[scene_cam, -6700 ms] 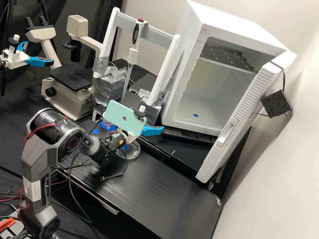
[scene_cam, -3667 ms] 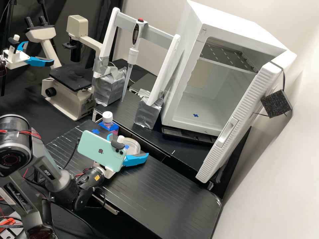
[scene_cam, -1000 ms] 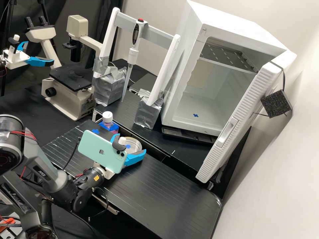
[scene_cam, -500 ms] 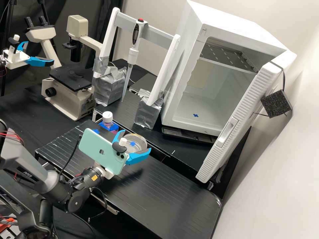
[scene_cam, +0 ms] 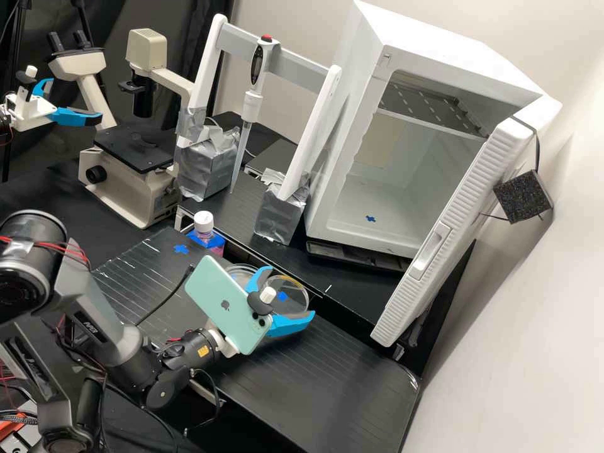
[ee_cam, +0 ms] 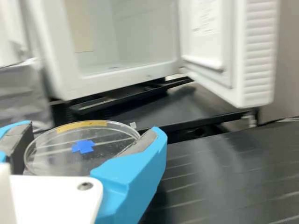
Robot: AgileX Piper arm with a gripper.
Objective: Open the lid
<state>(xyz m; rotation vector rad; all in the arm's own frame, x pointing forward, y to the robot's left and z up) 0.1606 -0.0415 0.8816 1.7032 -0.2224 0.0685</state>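
A robot arm's gripper (scene_cam: 277,300) grasps the clear round lid (scene_cam: 285,303) of a laboratory dish over a black ribbed board (scene_cam: 333,365), its two blue fingers closed on opposite sides of the rim. The lid, marked with a blue cross (ee_cam: 83,146) and a yellow strip (ee_cam: 81,125) along its edge, sits roughly level in the grip, off the dish. With the lid as the centre of a clock face in the high view, the dish (scene_cam: 239,270) rests near it at ten o'clock, partly hidden by the gripper and by a mint-green phone (scene_cam: 223,302) mounted on the arm at nine. Farther toward ten, a white-capped bottle (scene_cam: 204,234) stands upright in a blue holder (scene_cam: 216,241), with a microscope (scene_cam: 126,185) well beyond it. At twelve, a pipette (scene_cam: 251,107) hangs upright in a white frame (scene_cam: 302,66), whose legs meet two boxes (scene_cam: 207,167) wrapped in silver tape. A white cabinet (scene_cam: 360,126) stands at one o'clock, its ridged door (scene_cam: 462,217) swung open and a metal shelf (scene_cam: 434,107) visible inside; a second blue cross (scene_cam: 370,218) marks the cabinet floor.
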